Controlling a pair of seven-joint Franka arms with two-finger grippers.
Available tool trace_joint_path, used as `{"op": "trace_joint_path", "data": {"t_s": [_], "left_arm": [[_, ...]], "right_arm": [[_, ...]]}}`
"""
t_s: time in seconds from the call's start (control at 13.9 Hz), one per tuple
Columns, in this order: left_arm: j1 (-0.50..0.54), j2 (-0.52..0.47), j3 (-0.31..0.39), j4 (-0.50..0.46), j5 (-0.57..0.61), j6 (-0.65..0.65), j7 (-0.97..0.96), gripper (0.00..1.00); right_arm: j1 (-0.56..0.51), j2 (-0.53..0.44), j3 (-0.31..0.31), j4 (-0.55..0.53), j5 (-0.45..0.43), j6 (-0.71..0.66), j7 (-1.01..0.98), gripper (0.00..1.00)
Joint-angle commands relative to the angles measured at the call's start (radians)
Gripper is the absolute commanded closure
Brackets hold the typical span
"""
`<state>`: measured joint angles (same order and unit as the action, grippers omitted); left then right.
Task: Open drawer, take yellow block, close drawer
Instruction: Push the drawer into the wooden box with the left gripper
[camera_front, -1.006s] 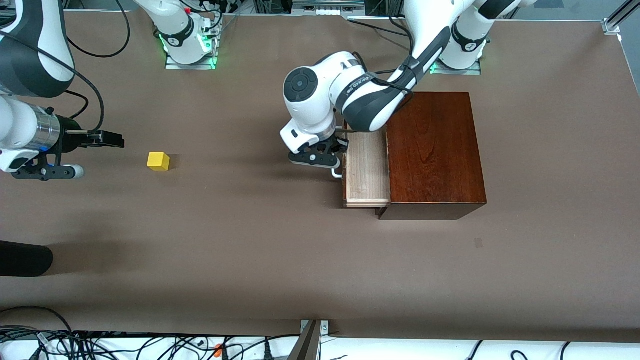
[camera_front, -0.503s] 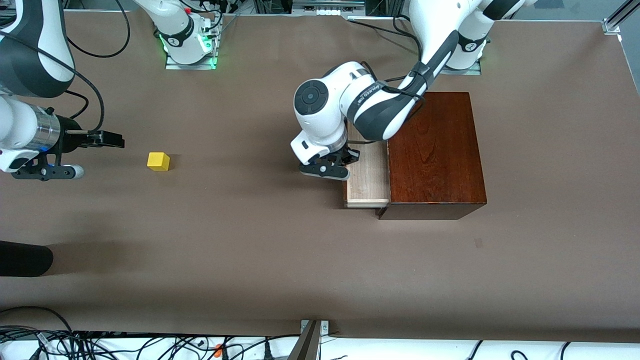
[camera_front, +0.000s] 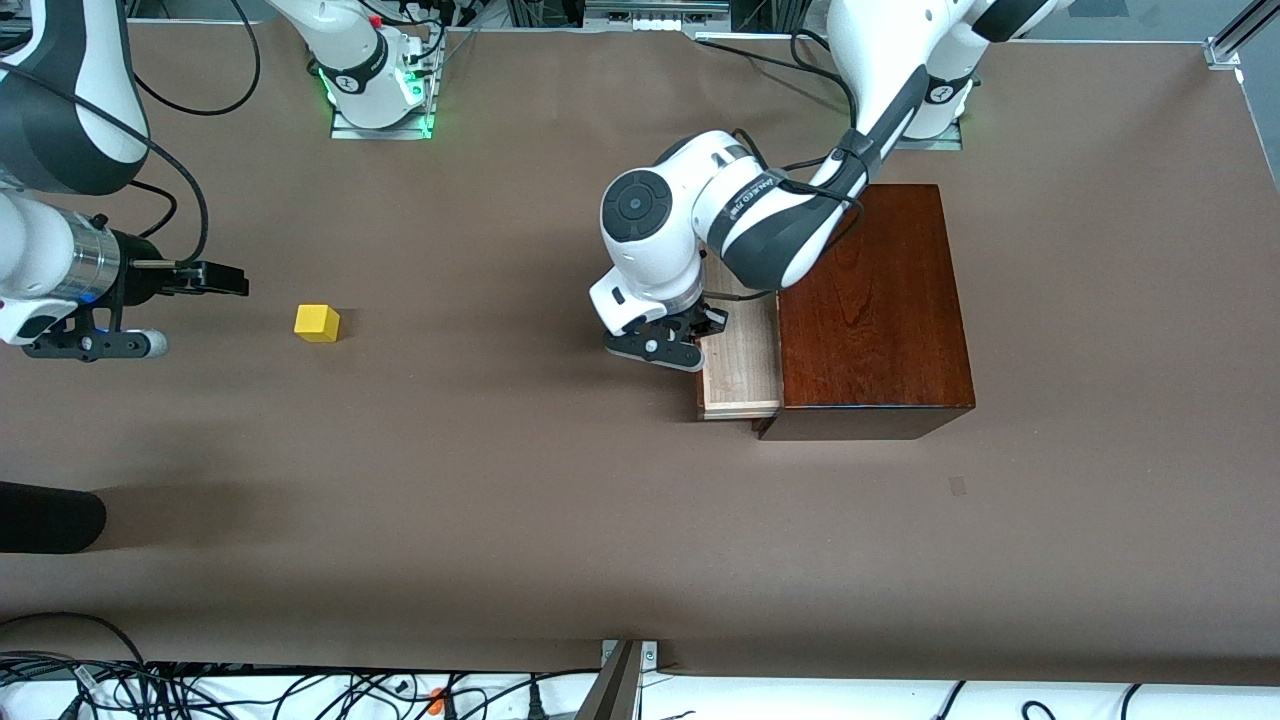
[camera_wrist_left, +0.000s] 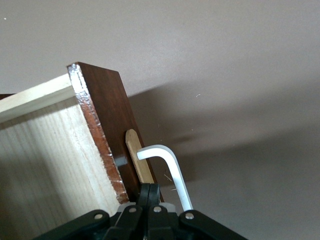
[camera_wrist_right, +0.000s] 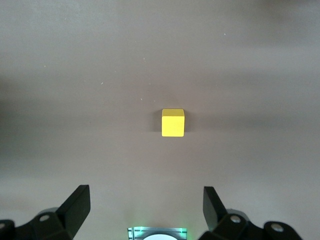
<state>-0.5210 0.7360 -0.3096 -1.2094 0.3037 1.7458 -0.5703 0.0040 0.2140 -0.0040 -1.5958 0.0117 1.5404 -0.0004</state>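
The dark reddish-brown box (camera_front: 875, 310) stands toward the left arm's end of the table. Its drawer (camera_front: 742, 365) sticks out a short way, pale wood inside and nothing in the part that shows. My left gripper (camera_front: 688, 345) is shut, empty, and pressed against the drawer front (camera_wrist_left: 107, 125), between it and the white handle (camera_wrist_left: 170, 165). The left gripper (camera_wrist_left: 150, 191) has its fingers together. The yellow block (camera_front: 317, 322) lies on the bare table toward the right arm's end. My right gripper (camera_front: 95, 345) waits open beside it, and the block (camera_wrist_right: 173, 123) sits ahead of the right gripper (camera_wrist_right: 145, 194).
The brown table (camera_front: 500, 480) has no other loose objects on it. Both arm bases stand along the edge farthest from the front camera. A dark rounded object (camera_front: 45, 517) and cables (camera_front: 200, 690) lie near the front camera's edge.
My left gripper has moved toward the box with the drawer front, so the drawer has slid partly in. The handle is now hidden under the hand. The right arm and block have not moved.
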Motion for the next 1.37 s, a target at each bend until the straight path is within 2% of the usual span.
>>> {"op": "trace_joint_path", "data": {"t_s": [0.0, 0.36, 0.57, 1.22, 1.29], "left_arm": [[0.033, 0.005, 0.024, 0.021, 0.052, -0.097, 0.117, 1.00], [0.047, -0.003, 0.064, -0.009, 0.052, -0.115, 0.240, 1.00], [0.094, -0.006, 0.069, -0.022, 0.052, -0.135, 0.291, 1.00], [0.138, -0.007, 0.063, -0.018, 0.034, -0.135, 0.271, 1.00], [0.130, -0.020, 0.058, -0.012, 0.031, -0.135, 0.239, 0.74]], "right_arm": [[0.001, -0.005, -0.001, 0.008, 0.002, -0.013, -0.003, 0.00], [0.001, -0.005, -0.001, 0.008, 0.002, -0.013, -0.003, 0.00], [0.001, -0.005, -0.001, 0.008, 0.002, -0.013, -0.003, 0.00], [0.001, -0.005, -0.001, 0.008, 0.002, -0.013, -0.003, 0.00], [0.001, -0.005, -0.001, 0.008, 0.002, -0.013, -0.003, 0.00]]}}
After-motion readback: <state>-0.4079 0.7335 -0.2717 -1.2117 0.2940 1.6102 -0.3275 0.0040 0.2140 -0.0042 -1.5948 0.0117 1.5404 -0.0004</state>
